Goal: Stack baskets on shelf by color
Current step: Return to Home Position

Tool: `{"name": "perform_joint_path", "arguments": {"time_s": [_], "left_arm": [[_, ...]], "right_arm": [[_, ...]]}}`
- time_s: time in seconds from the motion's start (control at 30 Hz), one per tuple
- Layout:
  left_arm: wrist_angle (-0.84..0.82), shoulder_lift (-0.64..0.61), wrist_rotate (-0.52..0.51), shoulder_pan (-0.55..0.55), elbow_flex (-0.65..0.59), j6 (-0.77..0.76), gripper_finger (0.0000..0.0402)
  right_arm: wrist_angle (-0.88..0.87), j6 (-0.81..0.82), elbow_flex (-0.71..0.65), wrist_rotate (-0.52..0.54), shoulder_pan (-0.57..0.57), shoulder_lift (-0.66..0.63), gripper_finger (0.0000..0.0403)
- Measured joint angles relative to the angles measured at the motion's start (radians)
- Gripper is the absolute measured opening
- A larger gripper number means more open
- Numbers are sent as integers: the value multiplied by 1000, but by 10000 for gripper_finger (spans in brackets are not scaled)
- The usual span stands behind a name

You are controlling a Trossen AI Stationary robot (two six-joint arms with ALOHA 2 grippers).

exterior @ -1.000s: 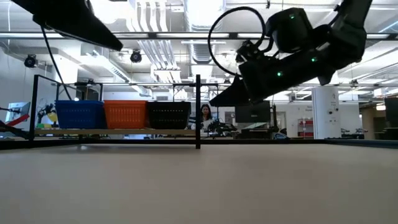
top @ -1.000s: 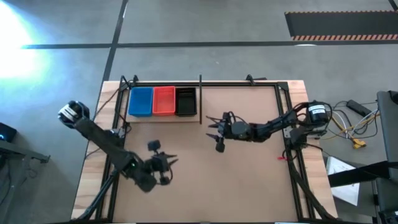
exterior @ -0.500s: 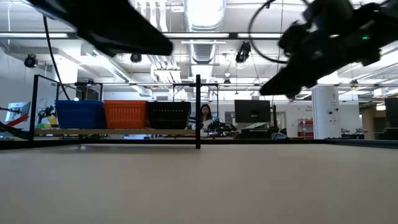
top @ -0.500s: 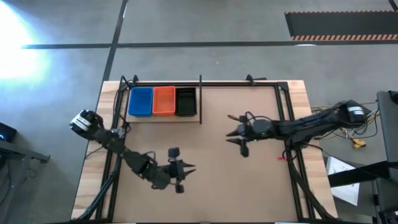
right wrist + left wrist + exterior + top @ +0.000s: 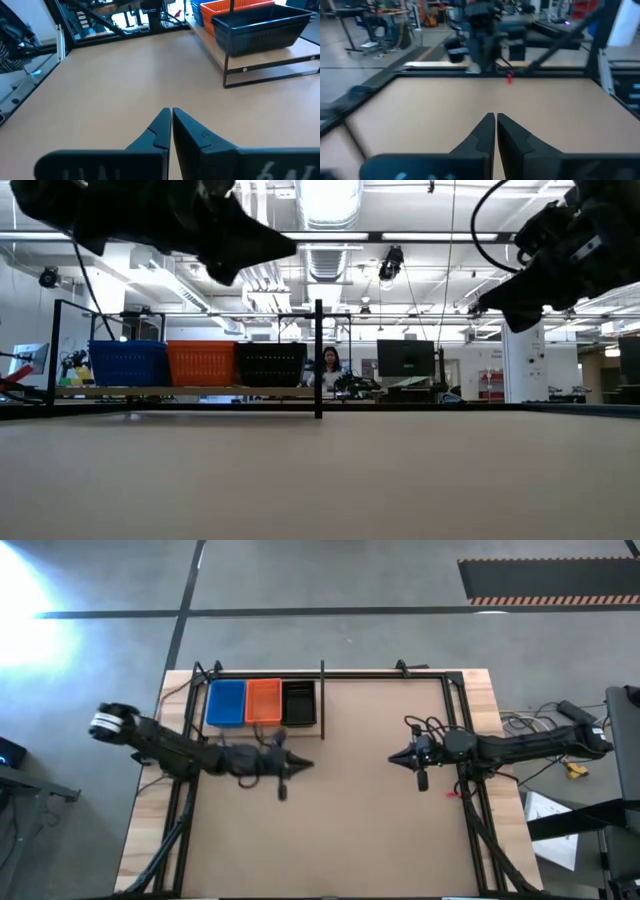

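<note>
A blue basket [image 5: 227, 702], an orange basket [image 5: 263, 701] and a black basket [image 5: 298, 703] stand side by side on the pale wooden shelf [image 5: 262, 728] at the table's far left; in the low view they show as blue [image 5: 128, 364], orange [image 5: 202, 364] and black [image 5: 271, 364]. My left gripper [image 5: 306, 764] hovers shut above the table, just near of the shelf, holding nothing. My right gripper [image 5: 393, 756] hovers shut over the table's right half, also with nothing in it. In the wrist views both pairs of fingers [image 5: 496, 131] [image 5: 171, 125] are closed together.
A black post [image 5: 322, 700] stands at the shelf's right end. Black metal rails [image 5: 455, 710] run along the table's edges. A small red object [image 5: 452, 794] lies near the right rail. A person [image 5: 328, 367] sits in the room behind. The brown tabletop [image 5: 360, 830] stretches between the arms.
My left gripper has swung from the table's near left toward the far edge and right, ending just near of the shelf, and has shut. My right gripper has drawn back toward the table's right edge and has shut from about half open. The baskets have stayed put.
</note>
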Motion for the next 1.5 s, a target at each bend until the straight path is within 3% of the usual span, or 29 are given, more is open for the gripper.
{"name": "perform_joint_path", "arguments": {"time_s": [0.33,0.63,0.97,1.03,1.4,1.5], "left_arm": [[-34,-506,63,150,-287,-11,0],[-513,-950,180,314,-314,-80,0],[-541,-1300,228,303,-496,-87,0],[-527,-1342,227,303,-525,-94,0],[-596,-1258,275,295,-529,-65,0],[-643,-1266,275,295,-529,-52,0]], "right_arm": [[-35,-25,-59,-84,0,-175,9],[-34,2,-110,-85,0,-289,9],[-39,27,-113,-88,0,-307,9],[-41,27,-113,-88,0,-307,9],[-41,33,-113,-76,0,-306,9],[-42,20,-113,-29,0,-309,9]]}}
